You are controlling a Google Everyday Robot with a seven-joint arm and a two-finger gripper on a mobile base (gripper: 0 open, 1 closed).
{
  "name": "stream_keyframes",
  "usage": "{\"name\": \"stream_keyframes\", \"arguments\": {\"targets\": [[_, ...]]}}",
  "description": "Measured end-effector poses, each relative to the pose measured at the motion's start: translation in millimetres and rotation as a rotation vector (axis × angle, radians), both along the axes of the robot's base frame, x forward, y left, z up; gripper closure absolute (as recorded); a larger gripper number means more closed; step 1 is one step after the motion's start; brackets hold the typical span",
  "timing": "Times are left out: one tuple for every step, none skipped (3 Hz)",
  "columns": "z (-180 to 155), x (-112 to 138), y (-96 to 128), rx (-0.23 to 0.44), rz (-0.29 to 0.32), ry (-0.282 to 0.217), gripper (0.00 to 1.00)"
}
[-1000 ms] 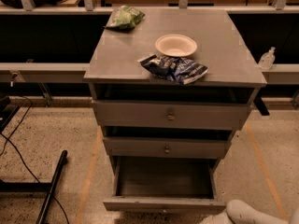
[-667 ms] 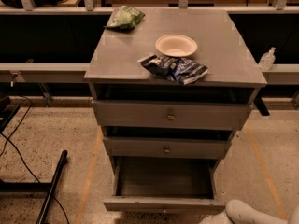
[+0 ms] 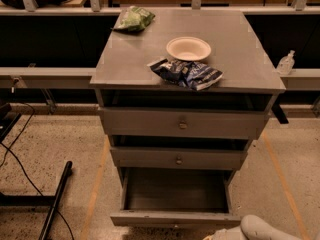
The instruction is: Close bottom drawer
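Nearest the viewer, the pale rounded arm (image 3: 265, 229) is resting at the near right corner, and only a sliver of the gripper (image 3: 216, 236) is showing at the near edge; whether it is open or closed cannot be told. Arm and gripper are sitting slightly off from where they were a second ago, so the arm is still moving a little. The gripper is lying just beside the front panel of the bottom drawer (image 3: 175, 194), to its near right, but contact cannot be made out. The bottom drawer is standing pulled far out toward the viewer, its bare interior showing, exactly as far out as a second ago. By this reading the closing push is not yet beginning, and the whole travel of the drawer is remaining to be done.

Farther back, the middle drawer (image 3: 177, 158) and the top drawer (image 3: 182, 124) are sitting nearly shut, each with a dark gap above its front. On the bench (image 3: 235, 44) above them, a blue snack bag (image 3: 186, 74) is lying at the near edge, a white bowl (image 3: 188, 48) is sitting just behind it, and a green bag (image 3: 133, 19) is lying at the far left corner. None of these is shifting, which suggests that the cabinet is not yet being pushed.
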State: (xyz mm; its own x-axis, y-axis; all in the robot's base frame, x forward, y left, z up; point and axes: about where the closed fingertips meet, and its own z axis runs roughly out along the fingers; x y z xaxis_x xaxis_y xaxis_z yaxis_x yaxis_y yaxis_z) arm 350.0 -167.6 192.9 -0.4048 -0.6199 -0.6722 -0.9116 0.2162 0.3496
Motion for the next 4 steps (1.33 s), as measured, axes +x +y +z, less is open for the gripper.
{"name": "stream_keyframes", "arguments": {"targets": [[0.4, 18.9, -5.6, 0.018, -0.009, -0.137, 1.0], [-1.2, 31.9, -7.4, 0.012, -0.005, -0.221, 1.0], [-13.5, 50.6, -5.8, -0.032, -0.001, -0.27, 1.0], [-37.4, 71.9, -9.5, -0.027, -0.018, -0.266, 1.0]]}}
